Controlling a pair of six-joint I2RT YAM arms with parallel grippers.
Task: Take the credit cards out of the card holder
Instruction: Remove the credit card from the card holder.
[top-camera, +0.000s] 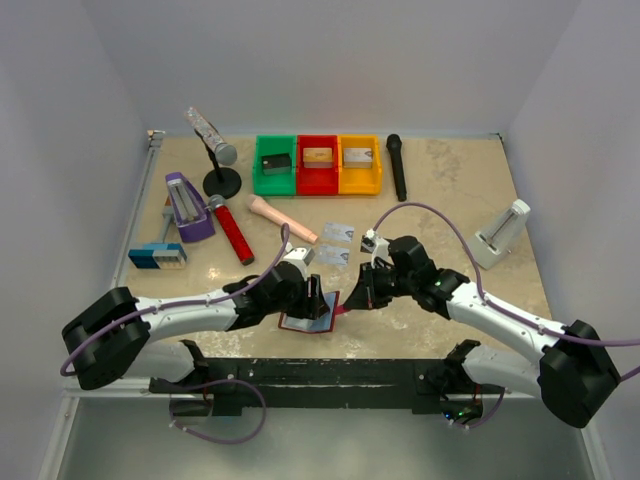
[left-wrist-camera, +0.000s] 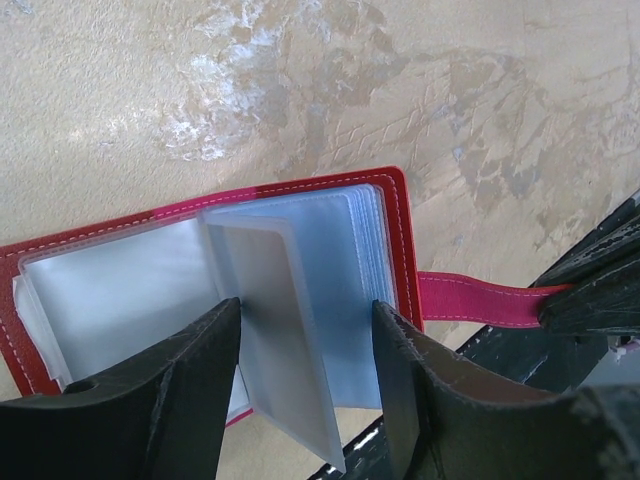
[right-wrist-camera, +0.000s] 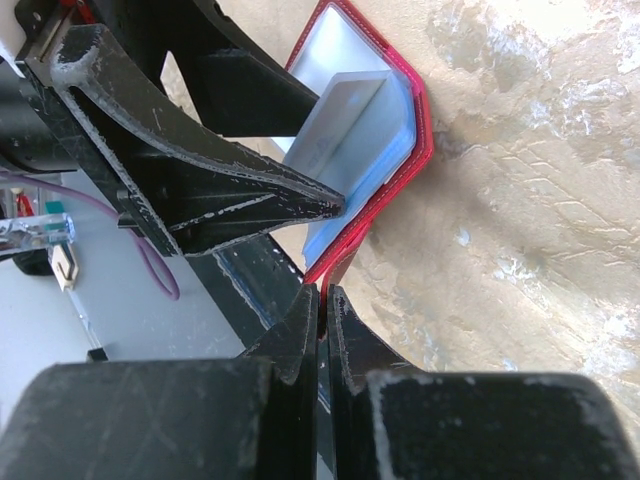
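In the top view, the card holder is seen held open above the table, between the left pincer and the right pincer; two credit cards are laid beyond the card holder, apart from it. In the left wrist view, the left pincer's fingers are kept apart above the card holder, and one clear pocket leaf is standing between them. In the right wrist view, the right pincer is pressed together on the red tab at the card holder's side.
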